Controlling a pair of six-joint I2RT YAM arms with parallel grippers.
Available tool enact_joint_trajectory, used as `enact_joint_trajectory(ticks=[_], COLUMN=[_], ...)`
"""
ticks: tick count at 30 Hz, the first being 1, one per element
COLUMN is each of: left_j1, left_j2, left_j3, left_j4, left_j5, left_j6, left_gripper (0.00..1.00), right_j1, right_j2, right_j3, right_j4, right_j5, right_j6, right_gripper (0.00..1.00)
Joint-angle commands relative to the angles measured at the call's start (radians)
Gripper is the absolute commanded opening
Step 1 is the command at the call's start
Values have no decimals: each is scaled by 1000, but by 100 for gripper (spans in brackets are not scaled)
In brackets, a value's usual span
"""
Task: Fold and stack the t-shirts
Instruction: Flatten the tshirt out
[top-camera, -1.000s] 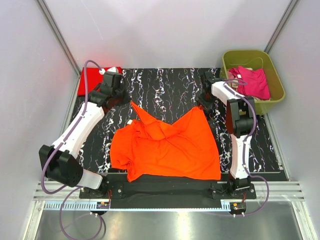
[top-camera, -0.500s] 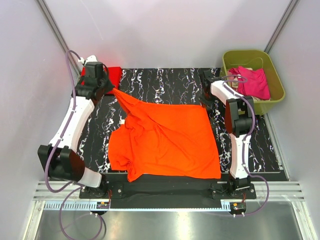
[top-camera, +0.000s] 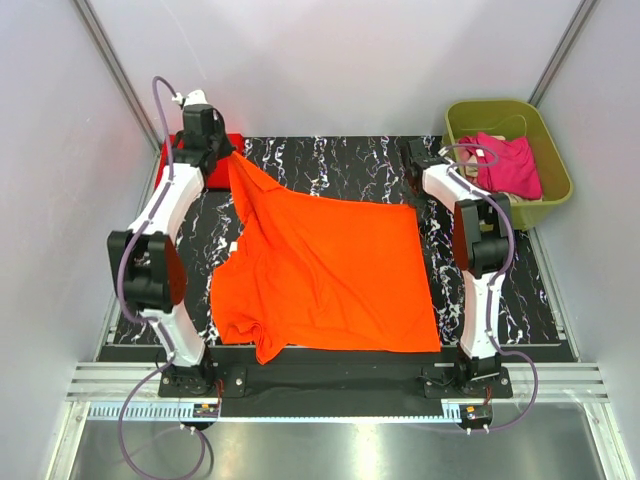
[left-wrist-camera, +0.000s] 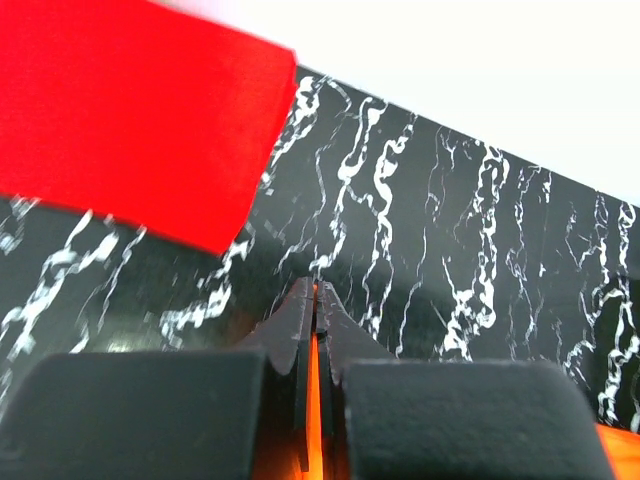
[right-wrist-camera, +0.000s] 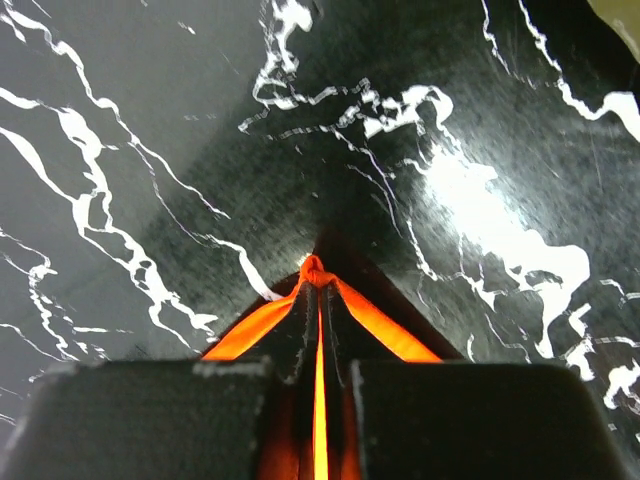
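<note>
Nothing is reading as legible text, label, brand or number in any view (fine tick marks along the near rail are showing too small to read).

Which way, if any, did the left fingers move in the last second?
Yes. The left fingers, shut on the orange t-shirt, moved outward and leftward, from beside the red t-shirt to over its edge.
</note>
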Motion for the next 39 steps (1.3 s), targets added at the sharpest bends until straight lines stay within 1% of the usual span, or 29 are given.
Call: enact_joint_trajectory(ticks=[1, 4, 7, 10, 11, 16, 17, 21, 24, 25, 27, 28, 29, 30, 32, 33, 36, 38, 39], left_j1=[8, 9, 8, 9, 9, 11, 12, 19, 26, 29, 35, 28, 13, 9, 11, 12, 23, 38, 43], left_j2=[52, 102, 174, 266, 309, 440, 475, 556, 622, 635, 606, 542, 506, 480, 445, 437, 379, 317, 263], left_j3=[69, 98, 169, 273, 287, 391, 414, 454, 511, 526, 507, 437, 404, 390, 431, 442, 415, 366, 321], left_j4=[199, 273, 304, 350, 360, 402, 413, 514, 552, 555, 565, 583, 604, 583, 482, 462, 450, 445, 446], left_j5=[77, 100, 118, 134, 140, 141, 166, 186, 201, 232, 255, 241, 223, 209, 200, 190, 157, 151, 111], left_j6=[62, 51, 41, 22, 16, -44, -54, -97, -137, -188, -235, -236, -220, -204, -170, -157, -124, -114, -93], left_gripper=[0, 0, 0, 0, 0, 0, 0, 0, 0, 0, 0, 0, 0, 0, 0, 0, 0, 0, 0], right_j1=[-4, -1, 0, 2, 0, 0, 0, 0, 0, 0, 0, 2, 0, 0, -3, -3, -3, -3, -3], right_j2=[-125, -169, -170, -151, -147, -87, -73, -4, 30, 34, 31, 27, 12, 7, -11, -18, -41, -68, -99], right_j3=[-26, -63, -49, -35, -32, 37, 52, 107, 138, 141, 134, 112, 98, 88, 62, 57, 46, 32, 19], right_j4=[156, 245, 268, 293, 299, 337, 340, 346, 348, 348, 353, 353, 354, 356, 359, 359, 359, 359, 357], right_j5=[132, 138, 138, 146, 152, 183, 186, 203, 206, 206, 204, 212, 218, 229, 232, 232, 224, 229, 226], right_j6=[-5, -40, -68, -73, -71, -93, -97, -110, -117, -120, -148, -151, -153, -154, -159, -162, -163, -165, -171], right_gripper=[0, 0, 0, 0, 0, 0, 0, 0, 0, 0, 0, 0, 0, 0, 0, 0, 0, 0, 0])
